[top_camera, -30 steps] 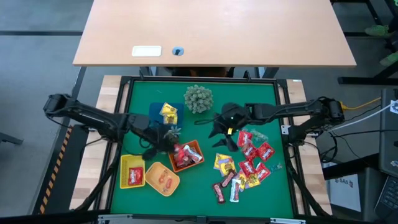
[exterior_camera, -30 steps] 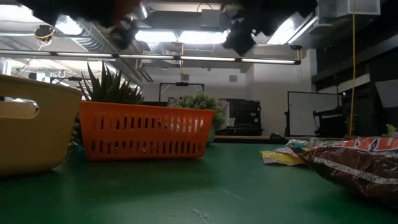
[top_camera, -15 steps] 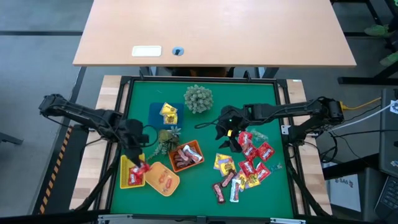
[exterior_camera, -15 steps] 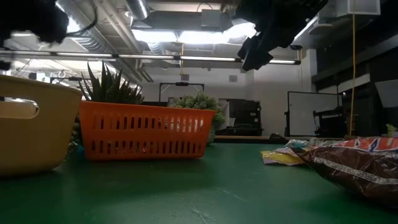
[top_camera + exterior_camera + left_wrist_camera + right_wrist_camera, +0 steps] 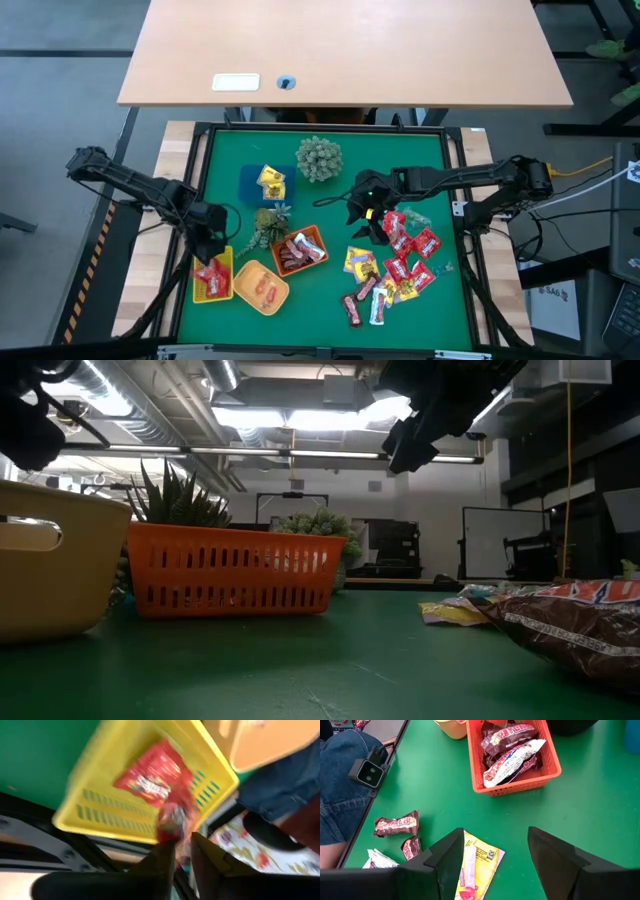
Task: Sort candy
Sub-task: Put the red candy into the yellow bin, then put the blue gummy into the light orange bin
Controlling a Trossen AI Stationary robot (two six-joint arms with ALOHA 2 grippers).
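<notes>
Green table (image 5: 325,290), trays on left side. Left gripper (image 5: 211,262) swung from orange basket (image 5: 300,251) over yellow tray (image 5: 198,266), fingers just parting, red packet (image 5: 171,819) dropping in. Right gripper (image 5: 366,225) wide, empty, hovering by loose candy pile (image 5: 398,268). One more sorted.

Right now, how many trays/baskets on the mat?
4: blue tray near the plant ball, orange basket mid-mat, yellow basket under the left gripper, round orange tray beside it.
</notes>
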